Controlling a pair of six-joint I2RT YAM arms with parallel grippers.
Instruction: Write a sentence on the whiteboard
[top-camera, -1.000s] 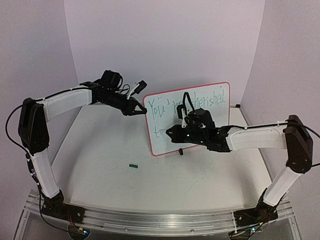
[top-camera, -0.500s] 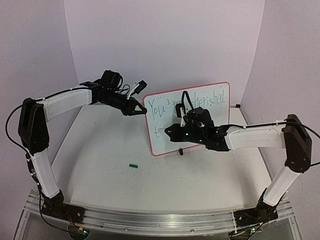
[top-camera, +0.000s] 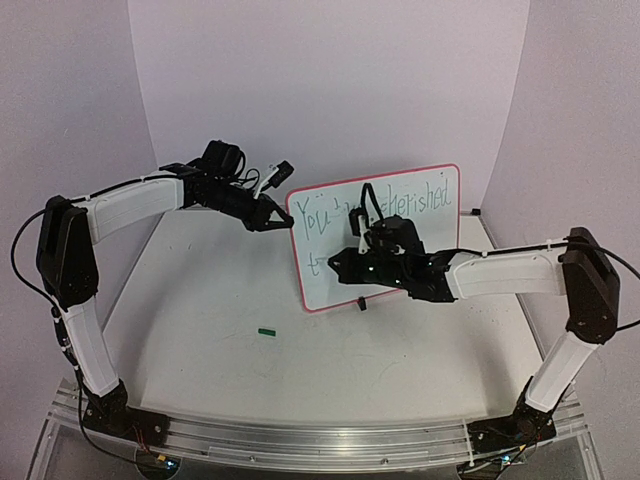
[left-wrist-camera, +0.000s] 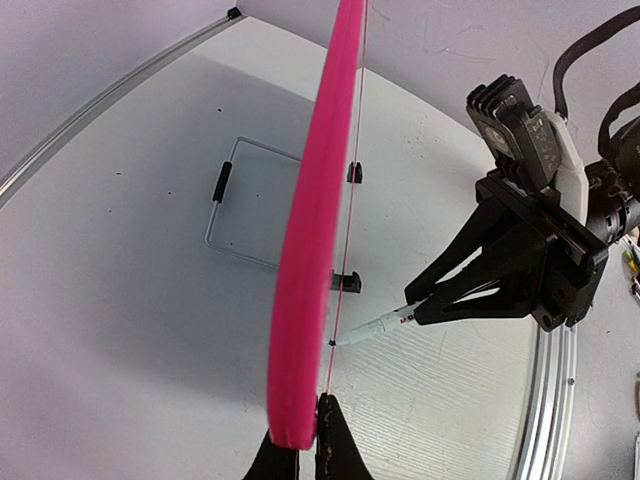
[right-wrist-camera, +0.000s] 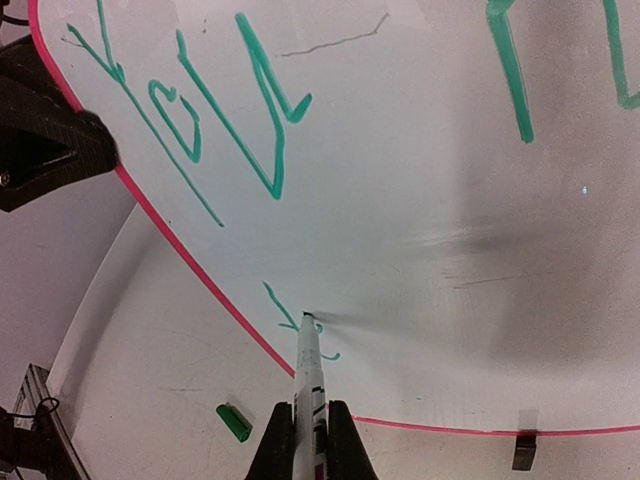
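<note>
Small white board w/ thin red frame stands at the back of the table; L gripper pinches its left edge. R gripper, squeezing a white marker pen, has slid a bit left. Tip touches the board by line 2's first green letter, so the green words aren't done.

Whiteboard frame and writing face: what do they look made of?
Whiteboard frame: likely moulded plastic, matte pinkish-red, thick with rounded edge; could be rubbery. Writing face: smooth semi-gloss white, probably coated laminate; soft shadow and sheen show, and the green ink sits cleanly on it.
</note>
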